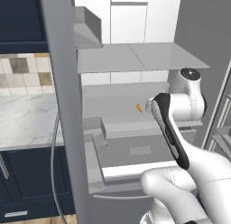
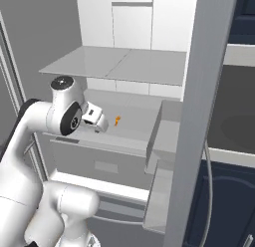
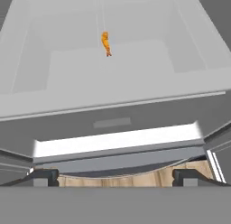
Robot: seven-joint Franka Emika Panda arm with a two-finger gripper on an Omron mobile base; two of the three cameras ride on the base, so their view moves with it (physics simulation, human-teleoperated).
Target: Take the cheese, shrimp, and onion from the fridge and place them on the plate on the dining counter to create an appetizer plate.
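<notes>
Inside the open fridge [image 1: 135, 60] we reach with our arm toward the lone shrimp [image 1: 139, 108].

Our white arm bends at a dark-banded elbow and pushes the hand tilted steeply downward into the middle compartment, under a smooth glass shelf [image 2: 119, 64]. Our gripper [image 3: 115, 177] has its fingers spread wide and grips nothing. We see the shrimp, a thin curled orange piece, lying on the flat pale grey shelf floor ahead of the hand, apart from it, above a plain grey drawer [image 3: 113, 123].
</notes>
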